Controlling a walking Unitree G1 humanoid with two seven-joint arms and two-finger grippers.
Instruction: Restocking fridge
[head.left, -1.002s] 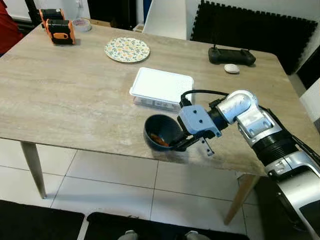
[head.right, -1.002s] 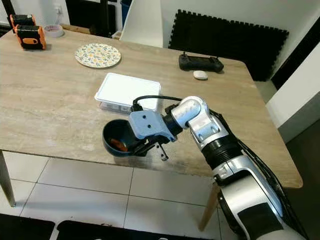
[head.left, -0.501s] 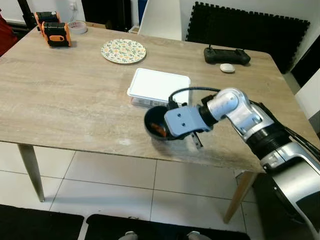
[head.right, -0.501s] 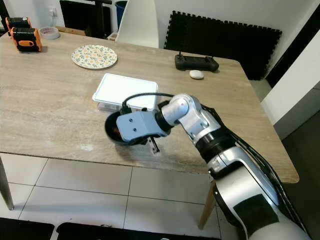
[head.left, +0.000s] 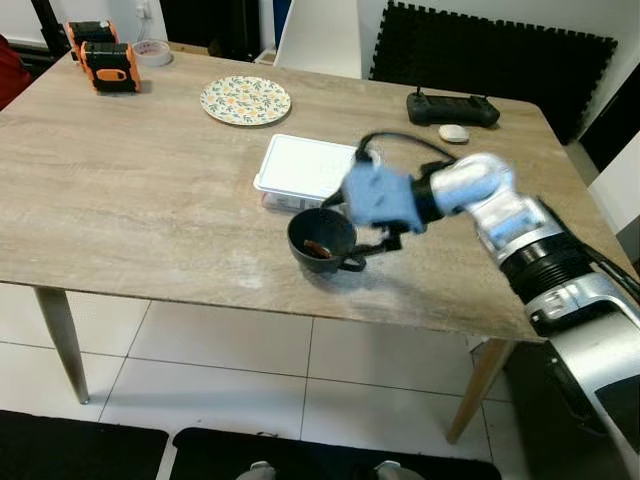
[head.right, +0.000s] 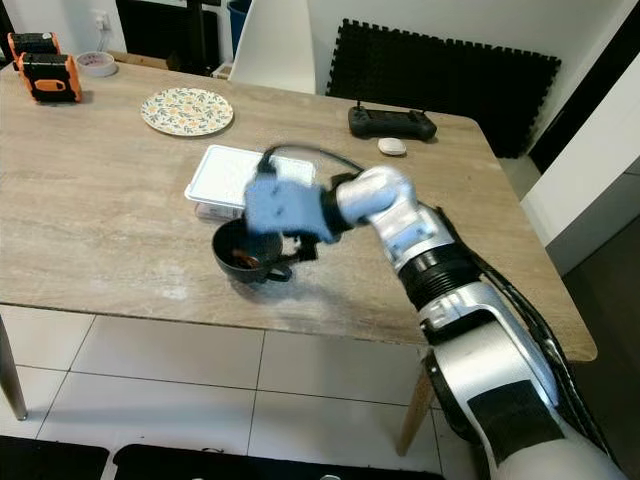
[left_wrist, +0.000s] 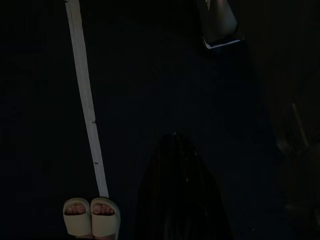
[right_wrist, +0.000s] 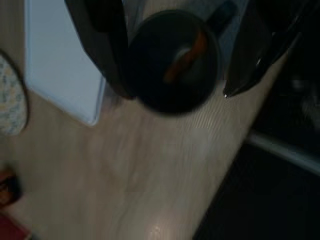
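A dark mug (head.left: 320, 238) with something orange in it stands on the wooden table (head.left: 150, 210), a short way in from the front edge. Its handle (head.left: 353, 264) points toward the edge. Just behind it lies a white lidded container (head.left: 312, 165). My right gripper (head.left: 372, 236) hovers over the mug's right side, under its blue wrist block (head.left: 375, 195). In the right wrist view the gripper (right_wrist: 175, 92) is open, one black finger (right_wrist: 102, 47) on each side of the mug (right_wrist: 172, 60). The left wrist view is very dark, with a black finger shape (left_wrist: 180, 195).
Farther back on the table are a patterned plate (head.left: 245, 100), an orange and black device (head.left: 108, 65), a tape roll (head.left: 152, 52), a black controller (head.left: 450, 106) and a white mouse (head.left: 456, 132). A white chair (head.left: 320, 35) stands behind. A person's slippered feet (left_wrist: 91, 216) are on the dark floor.
My right gripper is still just over the mug, with its fingers open around it. The mug now stands a little nearer the white container. The camera has shifted slightly.
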